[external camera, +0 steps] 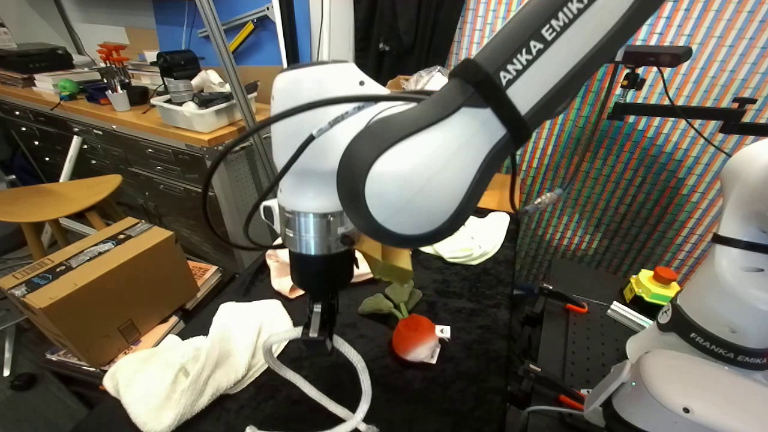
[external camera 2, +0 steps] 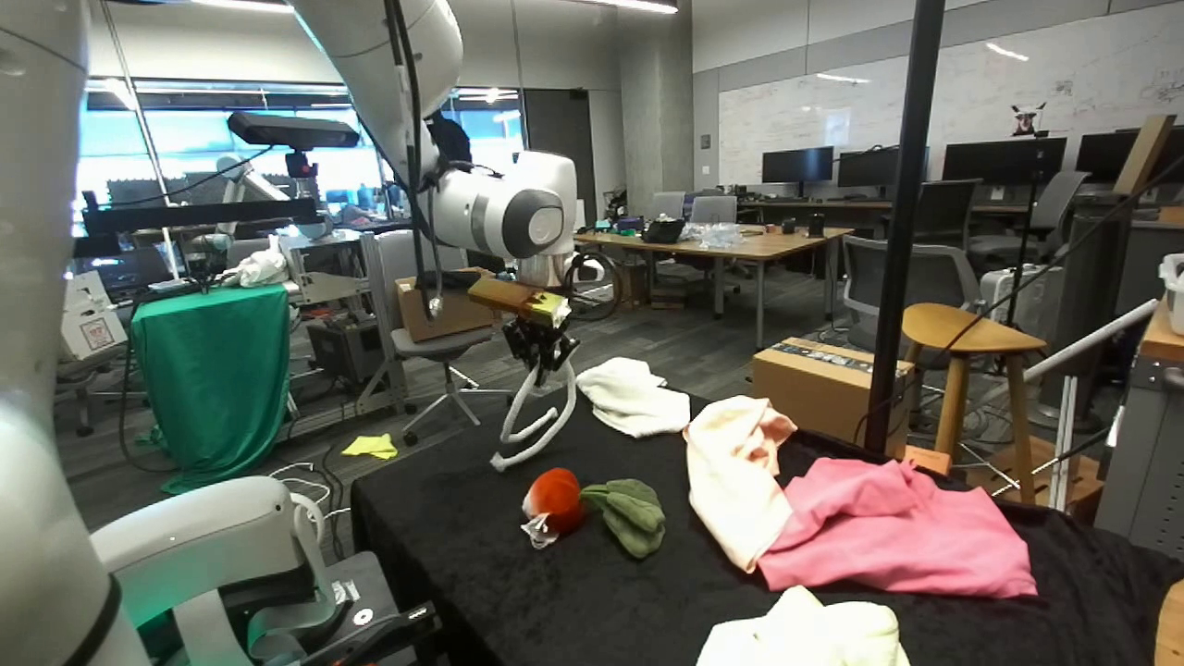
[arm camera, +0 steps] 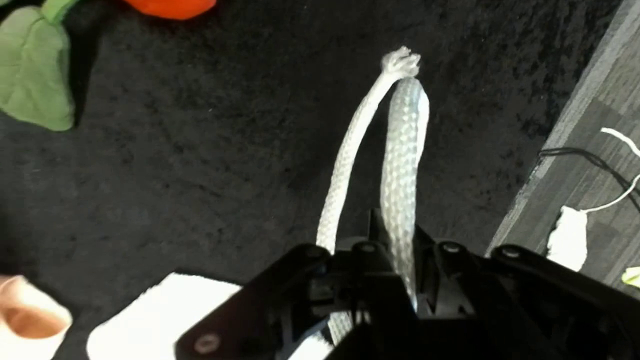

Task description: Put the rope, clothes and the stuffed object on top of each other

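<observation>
My gripper (external camera: 319, 343) is shut on the white rope (external camera: 365, 379), which hangs in a loop below it in both exterior views (external camera 2: 571, 393). In the wrist view the rope (arm camera: 400, 160) runs up between the fingers (arm camera: 398, 232), with a frayed end. The red stuffed object with green leaves (external camera: 413, 337) lies on the black-covered table, apart from the gripper; it also shows in an exterior view (external camera 2: 557, 499). A white cloth (external camera: 204, 360) lies beside the gripper. A peach cloth (external camera 2: 735, 476) touches a pink cloth (external camera 2: 902, 527). A pale yellow cloth (external camera 2: 805, 638) lies apart.
The black table cover (external camera 2: 610, 610) lies under everything, and its edge with the floor beyond shows in the wrist view. A cardboard box (external camera: 114, 288) stands on the floor beside the table. The robot's base (external camera: 684, 378) and a yellow emergency stop (external camera: 653, 289) stand at the opposite side.
</observation>
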Tool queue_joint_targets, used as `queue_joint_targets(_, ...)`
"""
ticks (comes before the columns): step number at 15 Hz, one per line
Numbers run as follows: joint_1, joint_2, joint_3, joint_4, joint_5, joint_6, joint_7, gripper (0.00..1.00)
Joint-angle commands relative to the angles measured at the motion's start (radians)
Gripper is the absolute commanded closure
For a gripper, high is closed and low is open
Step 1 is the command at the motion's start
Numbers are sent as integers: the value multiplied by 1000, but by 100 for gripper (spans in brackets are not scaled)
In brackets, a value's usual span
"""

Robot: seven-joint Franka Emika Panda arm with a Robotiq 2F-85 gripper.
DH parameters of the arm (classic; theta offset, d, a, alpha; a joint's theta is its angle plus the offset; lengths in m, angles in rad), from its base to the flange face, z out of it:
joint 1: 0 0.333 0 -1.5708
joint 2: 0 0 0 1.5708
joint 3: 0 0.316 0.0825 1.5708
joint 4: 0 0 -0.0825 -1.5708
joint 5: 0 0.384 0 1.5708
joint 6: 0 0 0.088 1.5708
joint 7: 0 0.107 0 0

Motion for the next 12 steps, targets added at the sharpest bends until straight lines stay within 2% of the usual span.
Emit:
queue_joint_targets(1,-48,-101,-22,-12,15,-5,-35,93)
queue_joint_targets(7,-127,-185,-90,11,29,38,-67,93)
queue_joint_targets(12,-172,-178,-156,65,12,162,-29,94)
